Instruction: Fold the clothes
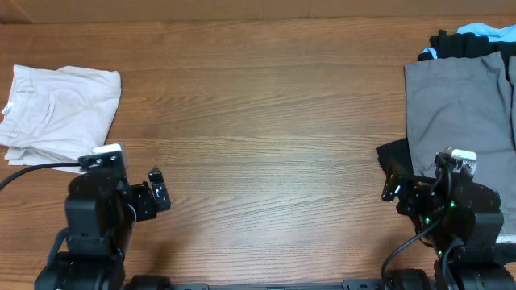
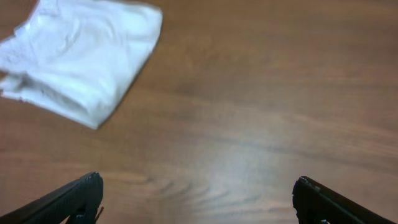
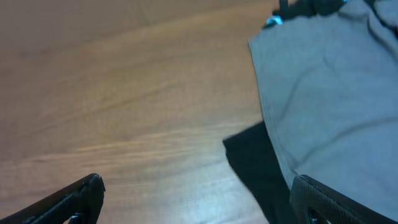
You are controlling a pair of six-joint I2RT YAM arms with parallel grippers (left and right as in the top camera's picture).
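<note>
White cloth (image 1: 60,109): one piece, lying in layers at the table's (image 1: 266,121) left edge, toward the far corner. Judged light, soft and limp; pinch at a hem corner.

Left gripper (image 2: 198,186) and right gripper (image 3: 196,183) both wide, both empty.

Right edge: one grey shorts (image 1: 459,105), one black garment (image 1: 395,157), one light-blue scrap (image 1: 484,31).

Flat grey fabric garment (image 1: 459,105) runs off right edge; black cloth (image 1: 393,157) mostly hidden under it. Light blue fabric scrap (image 1: 484,31) cut by right edge, unidentifiable. Left wrist: white folded cloth (image 2: 81,56) cropped top-left, blurry.
</note>
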